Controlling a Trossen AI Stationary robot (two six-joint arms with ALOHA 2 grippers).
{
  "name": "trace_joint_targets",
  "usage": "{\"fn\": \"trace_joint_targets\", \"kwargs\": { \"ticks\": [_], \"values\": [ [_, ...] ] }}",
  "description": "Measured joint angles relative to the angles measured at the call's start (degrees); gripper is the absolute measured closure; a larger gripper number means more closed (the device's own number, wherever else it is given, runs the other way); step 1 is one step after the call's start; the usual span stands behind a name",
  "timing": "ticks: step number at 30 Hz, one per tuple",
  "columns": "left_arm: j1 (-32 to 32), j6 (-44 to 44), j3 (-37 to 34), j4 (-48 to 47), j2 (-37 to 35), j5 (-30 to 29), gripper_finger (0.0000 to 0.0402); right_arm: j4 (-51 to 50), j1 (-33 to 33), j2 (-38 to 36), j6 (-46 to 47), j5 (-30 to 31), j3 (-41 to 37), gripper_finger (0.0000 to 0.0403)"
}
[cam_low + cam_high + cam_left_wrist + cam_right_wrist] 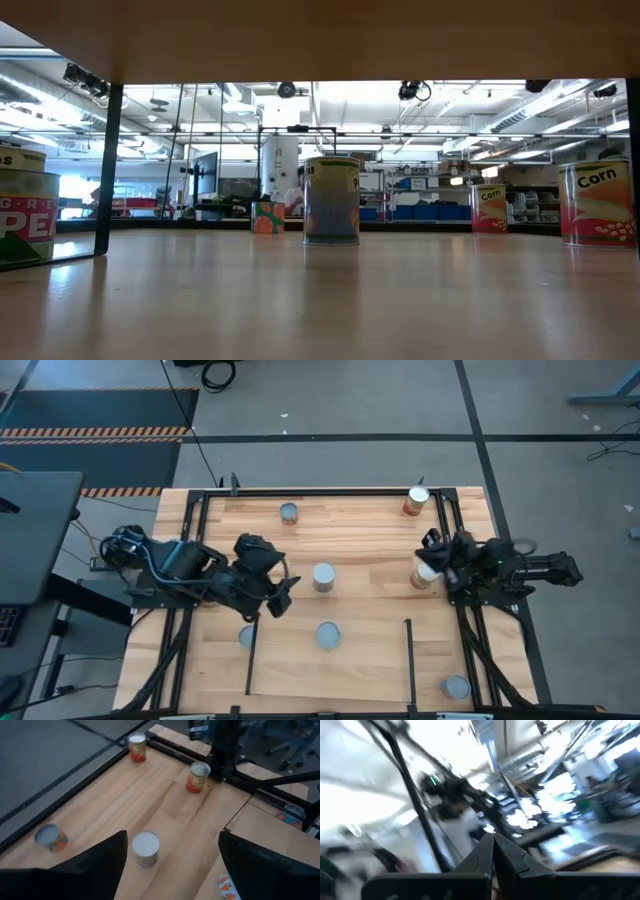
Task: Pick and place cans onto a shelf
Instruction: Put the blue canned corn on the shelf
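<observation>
Several cans stand upright on their bases on the planked tabletop: one in the middle, one at the far side, one at the far right corner; another stands on the shelf. The shelf, a pale panel between two thin black bars, lies at the near edge. My left gripper hovers open left of the middle can, slanting down toward it and touching nothing. My right gripper is shut at the table's right side beside a white-topped can, and its closed fingers point up into the room.
Further cans stand at the near left and the near right corner. Black frame rails run along the table's left, right and far sides. In the low view several cans stand across the table, and no gripper shows there.
</observation>
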Motion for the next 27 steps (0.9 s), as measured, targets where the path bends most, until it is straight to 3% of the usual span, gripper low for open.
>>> {"fn": "trace_joint_targets", "kwargs": {
  "ticks": [6,8,11,19,23,27],
  "values": [
    [0.11,0.49,-10.36,11.23,-4.91,-2.12,0.0086,5.66,0.00,0.31,9.01,1.20,0.00,0.0385],
    [0.08,2.01,-12.93,15.37,-5.93,-2.40,0.0086,6.61,0.00,0.79,16.44,3.89,0.11,0.0385],
    [0.08,4.31,-15.55,20.79,-6.14,-2.40,0.0086,4.48,1.34,3.69,17.65,1.39,5.08,0.0388],
    [-0.57,8.20,-16.35,22.23,-6.18,-1.98,0.0086,-21.12,12.74,27.58,10.61,4.35,30.40,0.0398],
    [-3.79,8.46,-16.34,20.44,-9.17,-2.94,0.0086,-35.24,21.09,40.16,14.44,4.80,44.27,0.0398],
    [-8.85,8.26,-16.33,18.53,-10.98,-6.27,0.0086,-50.47,30.83,50.81,21.31,9.29,58.68,0.0398]
  ]
}}
